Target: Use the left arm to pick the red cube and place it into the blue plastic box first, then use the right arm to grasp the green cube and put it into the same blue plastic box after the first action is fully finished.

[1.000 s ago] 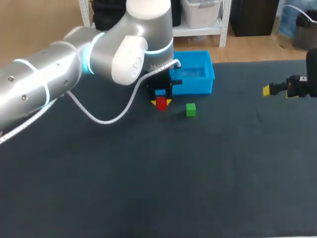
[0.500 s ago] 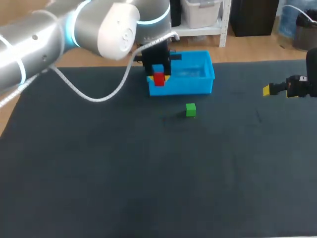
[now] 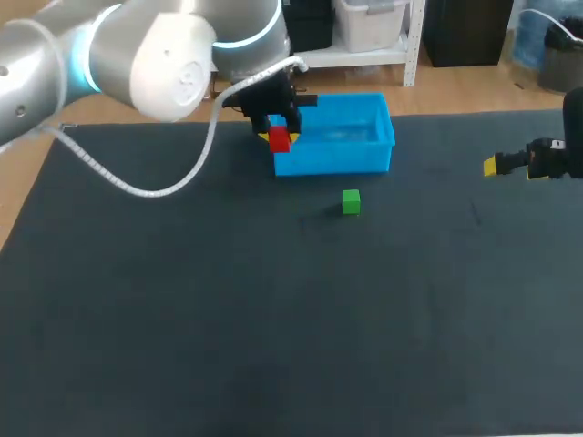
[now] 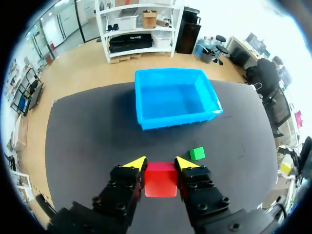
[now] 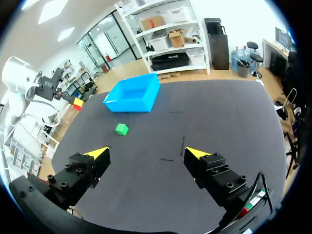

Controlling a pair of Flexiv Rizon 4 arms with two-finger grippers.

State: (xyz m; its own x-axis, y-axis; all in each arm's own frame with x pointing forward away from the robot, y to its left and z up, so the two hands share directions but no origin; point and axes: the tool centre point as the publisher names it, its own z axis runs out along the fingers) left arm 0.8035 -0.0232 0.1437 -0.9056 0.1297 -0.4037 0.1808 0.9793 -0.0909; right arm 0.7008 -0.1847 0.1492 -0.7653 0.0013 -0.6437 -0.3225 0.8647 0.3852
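Near one box (image 3: pixel 342 162): red cube (image 3: pixel 280 139), green cube (image 3: pixel 351 201)

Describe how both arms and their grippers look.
The left arm is silver-grey, with rounded links, glowing cyan rings and a white cable looped alongside. The left gripper and right gripper are black and blocky, with bolt heads and triangular yellow tips.

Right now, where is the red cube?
In the head view, the red cube is held in the left gripper, off the table at the left end of the blue box, beyond and left of the green cube.
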